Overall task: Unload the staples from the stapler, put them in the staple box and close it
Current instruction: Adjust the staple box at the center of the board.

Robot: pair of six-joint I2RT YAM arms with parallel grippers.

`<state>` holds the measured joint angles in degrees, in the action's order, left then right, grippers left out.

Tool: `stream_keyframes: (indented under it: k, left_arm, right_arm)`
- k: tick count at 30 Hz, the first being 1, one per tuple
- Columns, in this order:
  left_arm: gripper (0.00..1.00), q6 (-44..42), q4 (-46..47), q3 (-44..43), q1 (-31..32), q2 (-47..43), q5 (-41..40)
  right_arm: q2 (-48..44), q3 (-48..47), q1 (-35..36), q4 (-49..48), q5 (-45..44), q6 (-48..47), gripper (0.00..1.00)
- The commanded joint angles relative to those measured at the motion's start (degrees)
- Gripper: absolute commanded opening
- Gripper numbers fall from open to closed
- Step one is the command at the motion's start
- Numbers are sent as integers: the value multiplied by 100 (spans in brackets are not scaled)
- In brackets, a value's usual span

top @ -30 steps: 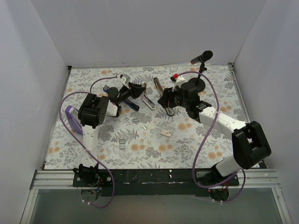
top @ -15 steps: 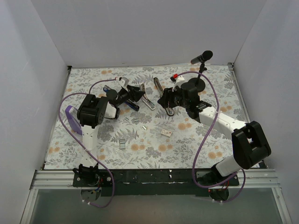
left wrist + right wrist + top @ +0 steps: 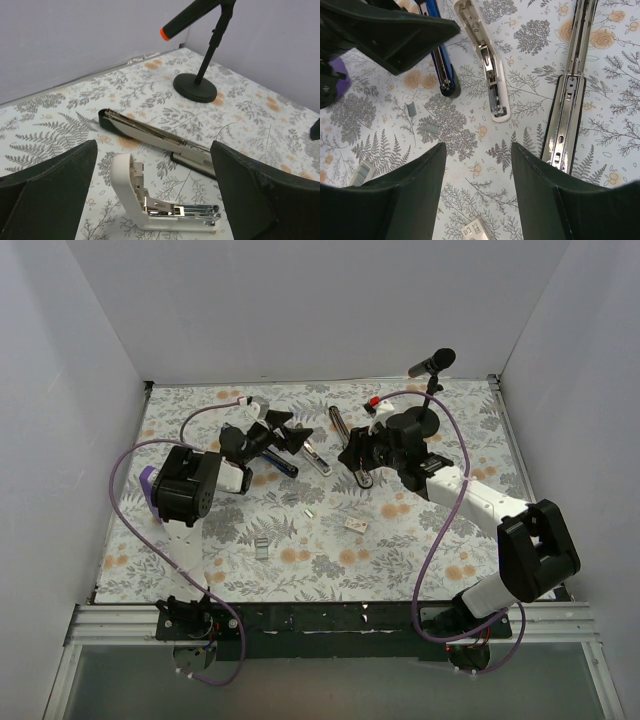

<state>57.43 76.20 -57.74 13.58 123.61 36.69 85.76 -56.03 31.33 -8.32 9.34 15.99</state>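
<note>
The stapler (image 3: 281, 465), a slim blue-and-black bar, lies flat left of centre; in the right wrist view the stapler (image 3: 443, 75) runs under a finger of my left gripper. My left gripper (image 3: 291, 432) hovers wide open just past it. Low between its fingers (image 3: 60, 190) in the left wrist view sits a white stapler (image 3: 165, 207) with its cap tipped up and bare metal channel showing. My right gripper (image 3: 355, 458) is open over bare cloth, with nothing between its fingers (image 3: 405, 200).
A long black-and-silver stapler (image 3: 567, 100), folded open flat, lies right of the white stapler (image 3: 316, 456). Loose staple strips (image 3: 411, 109) and a small card (image 3: 355, 524) dot the floral cloth. A microphone (image 3: 432, 365) stands at the back right, and a purple block (image 3: 148, 490) sits at the left.
My left gripper has opened from nearly shut to wide and its arm has shifted left. The right arm has not moved.
</note>
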Motion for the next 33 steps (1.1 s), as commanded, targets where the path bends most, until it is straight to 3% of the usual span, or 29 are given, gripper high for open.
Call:
stream_keyframes:
  k: [1,9,12,15,16,19,23,25,26,27,29,32,33]
  left_arm:
    - [98,-13,2030,289,-31,-908,-161]
    - [98,41,1276,1062,13,-2480,-434]
    - [98,136,-67,1229,65,-3376,-1212]
    - [98,724,-2367,888,65,-4247,-2152]
    - [98,830,-3844,721,74,-4414,-2340]
    - [98,1173,-5943,-70,22,-4723,-2877]
    - [98,1165,-7055,-299,-5,-5030,-2570]
    - [85,1192,-7756,-265,-5,-5303,-2387]
    - [58,1166,-7918,-195,4,-5399,-2333]
    - [44,1183,-8093,-29,13,-5635,-2341]
    - [31,1113,-8900,60,30,-5778,-2594]
    - [25,1095,-10280,166,92,-5883,-3602]
    - [15,1121,-10562,253,92,-5910,-3886]
  right_arm:
    - [-190,-189,-13,146,-64,-87,63]
    - [-524,-84,-13,506,-99,-158,63]
    - [-700,13,-13,515,-99,-79,63]
    - [-806,48,-13,682,-134,53,62]
    - [-823,57,-13,752,-82,88,62]
    - [-920,224,-13,744,84,167,62]
    - [-1096,671,13,507,129,264,61]
    - [-1184,786,13,471,120,282,61]
    - [-1210,813,13,463,103,291,61]
    - [-1245,848,13,463,94,273,61]
    - [-1298,848,22,489,85,247,61]
    - [-1395,848,22,498,103,203,61]
    - [-1430,848,22,489,129,203,61]
